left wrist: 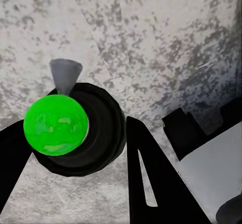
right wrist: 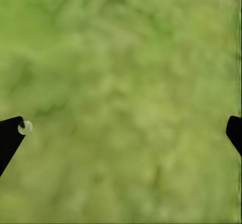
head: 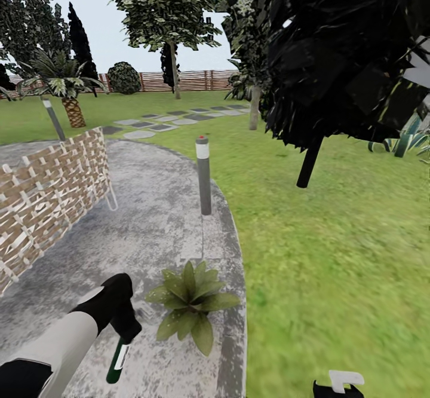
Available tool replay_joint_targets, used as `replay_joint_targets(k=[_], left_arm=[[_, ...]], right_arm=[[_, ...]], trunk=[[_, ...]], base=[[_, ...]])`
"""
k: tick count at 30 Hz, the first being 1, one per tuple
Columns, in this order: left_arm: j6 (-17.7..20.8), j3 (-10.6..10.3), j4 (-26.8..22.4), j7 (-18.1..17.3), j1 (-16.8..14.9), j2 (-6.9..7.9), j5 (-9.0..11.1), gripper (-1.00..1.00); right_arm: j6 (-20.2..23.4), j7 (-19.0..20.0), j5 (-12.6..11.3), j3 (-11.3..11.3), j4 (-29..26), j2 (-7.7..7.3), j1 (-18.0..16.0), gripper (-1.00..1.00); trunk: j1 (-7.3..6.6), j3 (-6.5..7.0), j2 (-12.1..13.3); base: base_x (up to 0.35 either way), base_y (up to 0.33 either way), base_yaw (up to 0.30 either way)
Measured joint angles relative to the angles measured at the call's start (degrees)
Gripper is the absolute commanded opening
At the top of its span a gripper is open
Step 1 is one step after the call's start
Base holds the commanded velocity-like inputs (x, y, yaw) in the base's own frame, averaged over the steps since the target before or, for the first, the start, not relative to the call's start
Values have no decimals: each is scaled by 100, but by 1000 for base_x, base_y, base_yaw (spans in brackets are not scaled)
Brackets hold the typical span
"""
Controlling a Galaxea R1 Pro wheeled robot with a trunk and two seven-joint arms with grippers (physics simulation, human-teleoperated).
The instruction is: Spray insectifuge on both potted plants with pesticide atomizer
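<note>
The spray bottle [head: 117, 359] is held in the left gripper [head: 126, 326], which is closed around its upper part, so that the bottle hangs downward over the paved patio [head: 149, 219]. In the left wrist view the bottle [left wrist: 70, 128] is seen end-on, with a bright green round end and a small grey cone beside it, above the mottled stone. The right gripper [right wrist: 123, 128] is kept wide open over the lawn [head: 334, 254], with nothing between its tips. Just beside the bottle, a potted plant [head: 190, 302] sits near the patio's edge. For good coverage, the nozzle is probably best turned toward the leaves and swept across the whole rosette. Farther off stand a grey post lamp [head: 203, 174], a woven screen [head: 48, 189] and the wooden fence [head: 191, 79].
</note>
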Motion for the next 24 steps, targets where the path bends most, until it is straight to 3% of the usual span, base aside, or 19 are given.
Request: replay_joint_targets(k=[5, 9, 21, 24], left_arm=[[7, 2, 175, 315, 38, 1, 34, -100], [8, 16, 275, 357, 74, 45, 22, -100], [8, -11, 303, 366, 236, 67, 7, -100], [4, 3, 314, 540, 272, 81, -3, -100]], right_arm=[[1, -5, -7, -5, -6, 6, 0, 100], [2, -5, -8, -6, -6, 8, 0, 100], [3, -4, -10, -7, -9, 8, 0, 100], [3, -3, -8, -6, -8, 8, 0, 100]], trunk=[[0, 0, 0], [-1, -8, 0], [-1, -66, 0], [-1, -67, 0]], base=[[-168, -210, 0], [-38, -171, 72], [-1, -11, 134], [0, 0, 7]])
